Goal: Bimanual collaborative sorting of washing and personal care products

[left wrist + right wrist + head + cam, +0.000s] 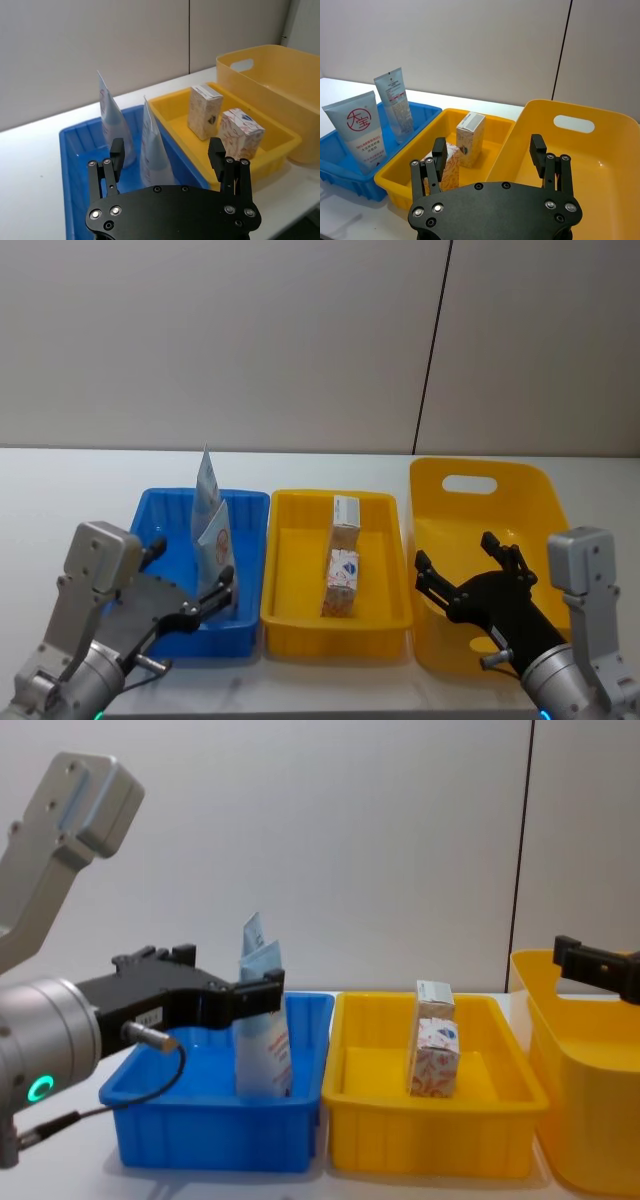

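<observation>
Large yellow basket (540, 502): empty. Blue bin (160, 503), yellow bin (335, 625): loaded. Left end effector (166, 146) open over blue bin; right end effector (487, 143) open over basket. Two tubes (208, 490) stand in blue, two cartons (341, 582) in yellow. Sorting appears incomplete.

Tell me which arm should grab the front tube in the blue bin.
Left. The left gripper hovers open at the blue bin, the front tube right beside it; the right gripper, also open, is over the large yellow bin, beyond the carton bin.
</observation>
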